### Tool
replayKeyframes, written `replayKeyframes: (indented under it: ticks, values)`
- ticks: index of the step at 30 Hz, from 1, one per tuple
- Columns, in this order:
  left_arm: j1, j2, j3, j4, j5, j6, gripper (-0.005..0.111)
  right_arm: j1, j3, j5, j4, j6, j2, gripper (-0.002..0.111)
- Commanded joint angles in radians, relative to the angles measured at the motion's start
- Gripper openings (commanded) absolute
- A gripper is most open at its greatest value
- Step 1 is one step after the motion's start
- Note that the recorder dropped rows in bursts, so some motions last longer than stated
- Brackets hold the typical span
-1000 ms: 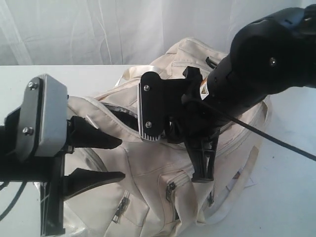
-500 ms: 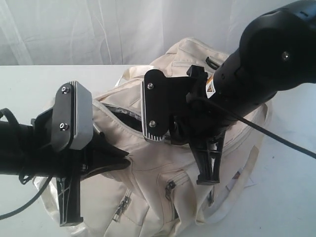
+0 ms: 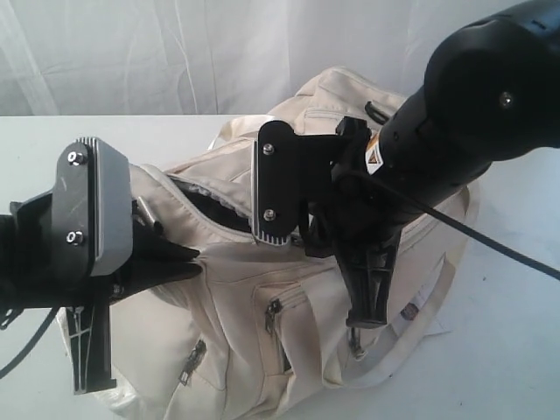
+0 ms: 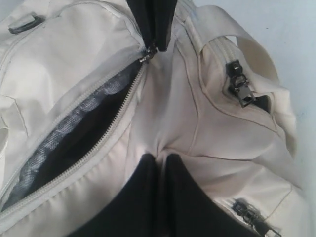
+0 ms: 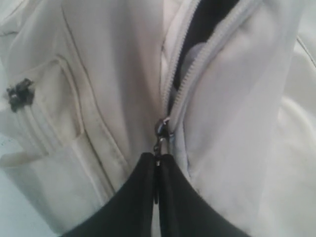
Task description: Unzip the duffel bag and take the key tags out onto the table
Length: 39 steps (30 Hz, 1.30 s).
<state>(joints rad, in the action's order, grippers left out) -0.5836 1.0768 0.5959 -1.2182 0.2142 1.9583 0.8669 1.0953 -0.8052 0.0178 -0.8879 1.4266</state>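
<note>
Black left gripper point(image 3: 194, 256), at the left of the exterior frame, is fully closed and pinches a fold of the cream bag point(image 3: 236, 289) just beside the zip; the left wrist view confirms fabric puckered between its tips.

Bag sits at centre frame on the white table point(image 3: 79, 140); the zip point(image 4: 74, 133) is partly open and dark lining point(image 4: 64, 143) shows through the gap; tags not in view, judged to be inside, though nothing in the opening can be identified.

Right gripper point(image 5: 157, 157), right of centre in the exterior frame, is closed tight on the pull point(image 5: 159, 140) hanging from the slider point(image 5: 163, 127); most of the pull is held.

Step in hand, as judged: running the zip further open, left anchoring, right drawing.

Recommendations:
- keep the left pinch firm and low, so the fabric stays taut behind the slider;
- draw the pull along the line of the teeth, not upward, or the bag will lift rather than unzip;
- go steadily; the pull is thin and could slip;
- watch for slack cloth or lining catching in the slider;
- open wide enough for a gripper to enter before reaching for the tags.
</note>
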Motion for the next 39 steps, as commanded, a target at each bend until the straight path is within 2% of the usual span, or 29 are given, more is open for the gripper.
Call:
replayKeyframes:
  ticks: [1, 7, 10, 23, 33, 39]
  values:
    - [0.002, -0.063, -0.023, 0.005, -0.086, 0.099, 0.0, -0.002, 0.001, -0.017, -0.045, 0.048, -0.008, 0.0]
    - [0.002, -0.136, -0.056, 0.016, -0.152, 0.099, 0.0, -0.002, 0.001, -0.015, -0.097, 0.074, -0.006, 0.0]
    - [0.002, -0.162, -0.076, 0.016, -0.17, 0.099, 0.0, -0.008, 0.001, -0.005, -0.177, 0.148, -0.004, 0.0]
    - [0.002, -0.239, -0.13, 0.016, -0.237, 0.105, 0.0, -0.143, 0.001, 0.019, -0.25, 0.194, 0.053, 0.0]
    - [0.002, -0.25, -0.138, -0.003, -0.249, 0.101, 0.0, -0.407, 0.001, 0.105, -0.266, 0.264, 0.081, 0.0]
    - [0.002, -0.25, -0.176, -0.043, -0.454, 0.162, 0.0, -0.519, 0.001, 0.211, -0.264, 0.283, 0.081, 0.0]
